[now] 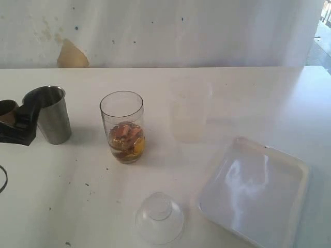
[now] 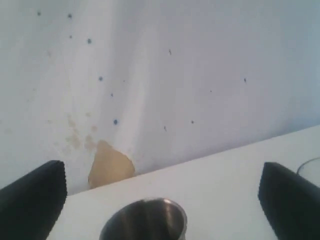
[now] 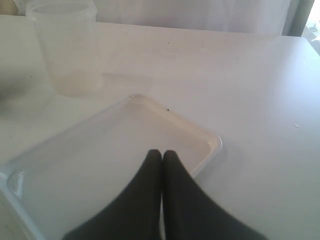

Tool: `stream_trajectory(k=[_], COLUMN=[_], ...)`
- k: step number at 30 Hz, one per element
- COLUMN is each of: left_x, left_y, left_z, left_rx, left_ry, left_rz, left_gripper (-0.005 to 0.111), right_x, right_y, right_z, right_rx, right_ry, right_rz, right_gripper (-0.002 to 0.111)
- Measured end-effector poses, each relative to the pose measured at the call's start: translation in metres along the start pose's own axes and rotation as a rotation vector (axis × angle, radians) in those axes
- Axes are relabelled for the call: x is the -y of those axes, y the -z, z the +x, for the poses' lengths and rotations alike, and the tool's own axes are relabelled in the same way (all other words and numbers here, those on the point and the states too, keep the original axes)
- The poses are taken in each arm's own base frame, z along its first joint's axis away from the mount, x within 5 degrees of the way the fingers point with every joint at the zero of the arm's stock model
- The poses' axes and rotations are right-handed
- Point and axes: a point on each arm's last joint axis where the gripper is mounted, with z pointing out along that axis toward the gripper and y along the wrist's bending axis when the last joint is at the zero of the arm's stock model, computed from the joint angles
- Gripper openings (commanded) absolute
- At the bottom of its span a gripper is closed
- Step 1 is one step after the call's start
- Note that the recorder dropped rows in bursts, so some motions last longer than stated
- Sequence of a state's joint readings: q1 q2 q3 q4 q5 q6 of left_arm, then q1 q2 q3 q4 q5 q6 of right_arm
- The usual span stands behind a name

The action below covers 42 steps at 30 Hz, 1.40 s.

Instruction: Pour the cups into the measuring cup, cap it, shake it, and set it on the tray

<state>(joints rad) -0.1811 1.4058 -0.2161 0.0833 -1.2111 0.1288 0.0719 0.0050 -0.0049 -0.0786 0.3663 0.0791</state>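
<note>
Left end effector [image 2: 162,192] stands wide open and empty. The tapered shiny steel tumbler [image 1: 51,121] is just ahead of it, near the left edge of the desk [image 1: 232,93]. Right end effector [image 3: 161,156] is pinched shut on nothing, over the shallow white rectangular tray [image 1: 269,206] by the front right corner. We judge the tumbler stiff, light and slippery, so grip it squarely mid-wall. The tall clear plastic measuring cup [image 1: 122,111], partly filled, stands mid-desk.

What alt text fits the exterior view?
A clear measuring cup holding orange-brown bits at its bottom stands centre-frame, uncapped, with a frosted cup to its right and a clear dome lid in front. At left the black left gripper sits beside a steel tumbler; a white tray lies at lower right.
</note>
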Motion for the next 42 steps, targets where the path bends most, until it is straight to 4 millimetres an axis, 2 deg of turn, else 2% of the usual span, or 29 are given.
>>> stream_trajectory(k=[6,8,9,10,11,13,20,25,32,36,42], left_x=[-0.007,-0.012,-0.013,-0.015,-0.015,-0.016,-0.016,-0.013,-0.009,-0.01,-0.011], left_y=[0.01,0.015,0.016,0.022,0.024,0.033,0.072,0.098,0.12,0.13,0.139], left_z=[-0.028,-0.036,-0.039,-0.047,-0.05,-0.06,-0.078,-0.077,-0.073,-0.084,-0.099], left_rx=[0.122,0.143,0.148,0.168,0.175,0.184,0.063,-0.051,-0.175,-0.207,-0.155], left_ry=[0.043,0.071,0.076,0.083,0.085,0.087,0.103,0.146,0.218,0.224,0.224], left_rz=[-0.056,-0.096,-0.103,-0.114,-0.118,-0.119,-0.105,-0.083,-0.067,-0.06,-0.061], left_gripper=[0.104,0.095,0.077,0.065,0.037,0.001,0.0,0.0,0.0,0.0,0.0], right_x=[0.0,0.0,0.0,0.0,0.0,0.0,0.0,0.0,0.0,0.0,0.0], right_y=[0.0,0.0,0.0,0.0,0.0,0.0,0.0,0.0,0.0,0.0,0.0], right_z=[0.0,0.0,0.0,0.0,0.0,0.0,0.0,0.0,0.0,0.0,0.0], right_rx=[0.0,0.0,0.0,0.0,0.0,0.0,0.0,0.0,0.0,0.0,0.0], right_ry=[0.0,0.0,0.0,0.0,0.0,0.0,0.0,0.0,0.0,0.0,0.0], right_rz=[0.0,0.0,0.0,0.0,0.0,0.0,0.0,0.0,0.0,0.0,0.0], right_gripper=[0.0,0.0,0.0,0.0,0.0,0.0,0.0,0.0,0.0,0.0,0.0])
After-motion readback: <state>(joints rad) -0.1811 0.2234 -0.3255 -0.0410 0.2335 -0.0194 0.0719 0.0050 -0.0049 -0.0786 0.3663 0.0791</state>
